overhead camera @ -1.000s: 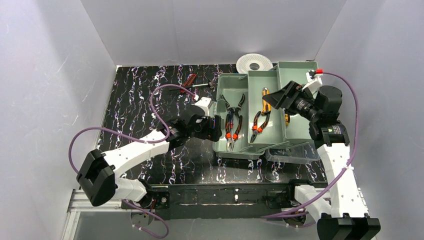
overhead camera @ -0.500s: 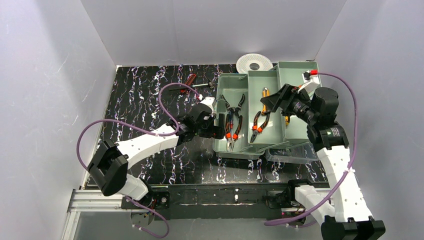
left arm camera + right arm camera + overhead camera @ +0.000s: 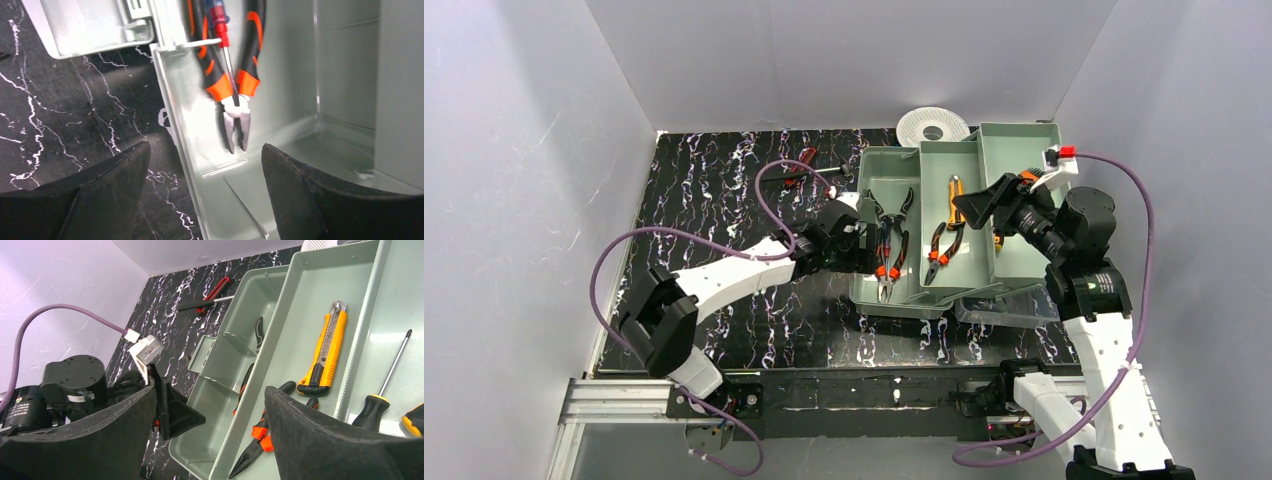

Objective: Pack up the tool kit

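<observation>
The tool kit is a pale-green box [image 3: 1014, 150] standing open, with its clear lid [image 3: 1014, 306] lying at its near right corner. Orange-and-black pliers [image 3: 886, 245] lie in the left compartment, and more pliers [image 3: 944, 245] and an orange knife [image 3: 954, 192] in the middle tray. My left gripper [image 3: 861, 248] is open and straddles the box's left wall [image 3: 172, 100]: one finger is over the table, the other inside near the pliers' nose [image 3: 235, 125]. My right gripper [image 3: 969, 207] hangs open above the middle tray, holding nothing. Below it lie the knife [image 3: 325, 352] and a screwdriver [image 3: 385, 390].
A white round spool [image 3: 932, 125] stands behind the box. A red-handled tool [image 3: 802, 160] and a dark-handled tool [image 3: 819, 175] lie on the black marbled table, left of the box's far corner. White walls close in the table on three sides.
My left arm has reached right until its fingers straddle the box's left wall, and the jaws have narrowed slightly. My right gripper has shifted a little above the tray.
</observation>
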